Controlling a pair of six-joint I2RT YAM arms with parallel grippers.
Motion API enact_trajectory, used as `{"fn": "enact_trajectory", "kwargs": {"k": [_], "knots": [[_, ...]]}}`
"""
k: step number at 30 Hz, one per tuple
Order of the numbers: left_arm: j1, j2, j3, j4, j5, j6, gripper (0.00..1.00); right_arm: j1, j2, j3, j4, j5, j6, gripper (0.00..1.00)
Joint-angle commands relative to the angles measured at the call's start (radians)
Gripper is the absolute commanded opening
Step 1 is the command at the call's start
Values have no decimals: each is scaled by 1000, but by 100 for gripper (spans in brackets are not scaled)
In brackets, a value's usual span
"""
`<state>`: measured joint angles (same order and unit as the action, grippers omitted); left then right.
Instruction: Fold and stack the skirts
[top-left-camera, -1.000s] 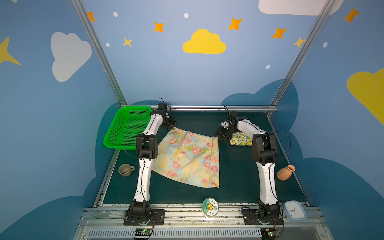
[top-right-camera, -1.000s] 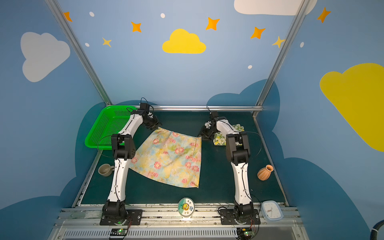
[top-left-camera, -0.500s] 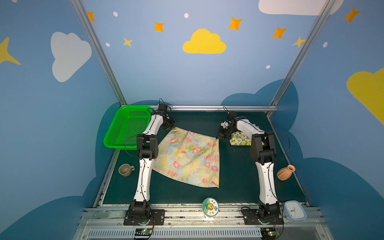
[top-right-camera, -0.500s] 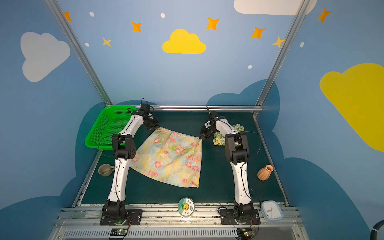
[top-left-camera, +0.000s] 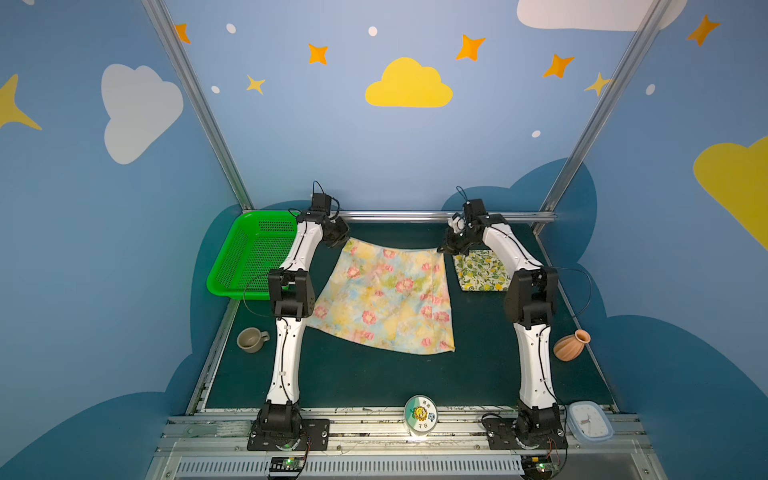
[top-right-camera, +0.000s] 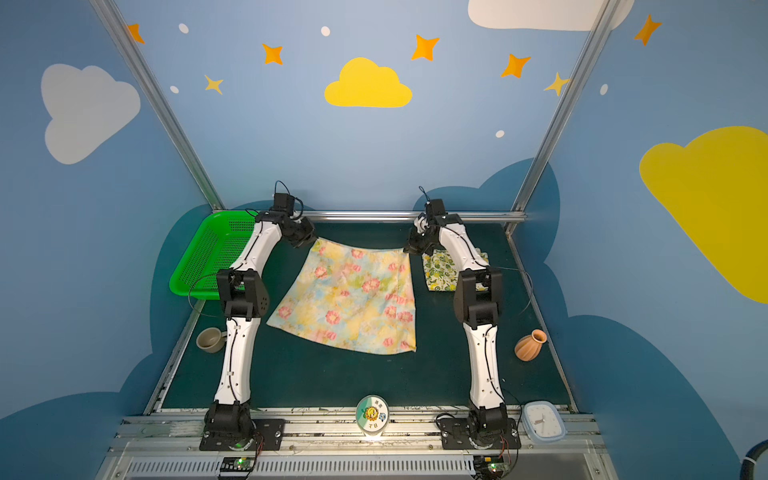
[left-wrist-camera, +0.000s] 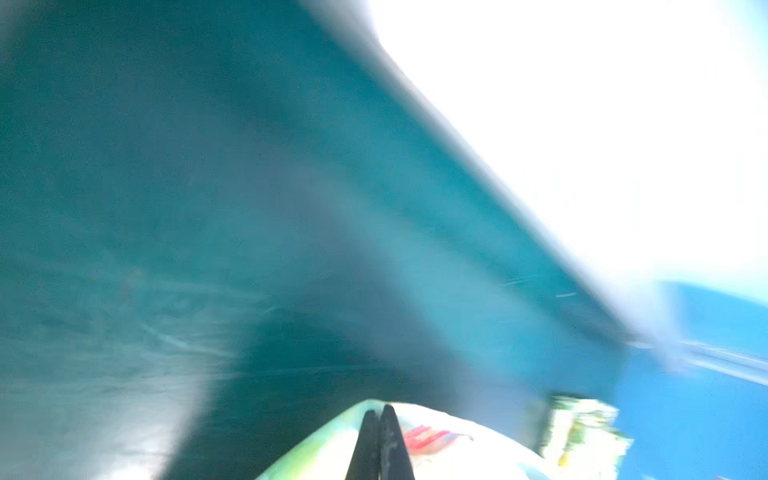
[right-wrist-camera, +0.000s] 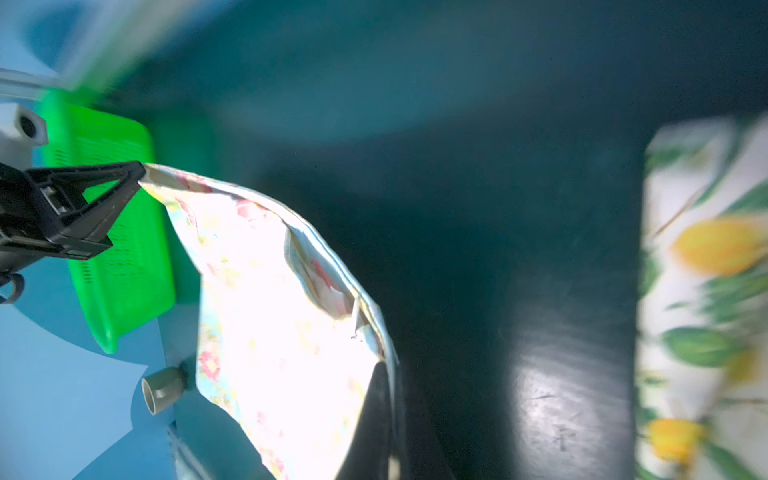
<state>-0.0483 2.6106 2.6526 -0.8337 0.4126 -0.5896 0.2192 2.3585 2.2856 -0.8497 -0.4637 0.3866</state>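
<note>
Top view, floral skirt (top-left-camera: 386, 299), badge (top-left-camera: 420, 414) writing illegible

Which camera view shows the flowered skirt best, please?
The top views: both show the flowered skirt almost whole and sharp, with its pink flowers clear. The right wrist view shows its held edge, washed out by glare. The left wrist view shows only a blurred corner.
</note>
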Motion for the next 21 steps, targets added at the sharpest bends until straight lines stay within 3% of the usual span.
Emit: {"fn": "enact_trajectory", "kwargs": {"k": [1, 5, 8, 11, 15, 18, 21], "knots": [[28, -129, 142, 16, 10, -44, 4, -33, -124, 123, 3, 7, -72, 0], [31, -271, 116, 19, 12, -27, 4, -29, -265, 78, 84, -2, -158, 0], [11, -429, -54, 6, -12, 30, 4, -9, -404, -94, 152, -9, -211, 0], [-25, -665, -467, 114, -75, 58, 4, 33, -565, -396, 265, 12, -253, 0], [-33, -958, -1043, 307, -117, -26, 4, 86, -736, -833, 461, 45, -224, 0], [-41, -1092, -1345, 359, -118, -71, 4, 121, -797, -1062, 544, 49, -194, 0], [-56, -1166, -1548, 359, -145, -88, 4, 161, -809, -1212, 571, 41, -139, 0]]}}
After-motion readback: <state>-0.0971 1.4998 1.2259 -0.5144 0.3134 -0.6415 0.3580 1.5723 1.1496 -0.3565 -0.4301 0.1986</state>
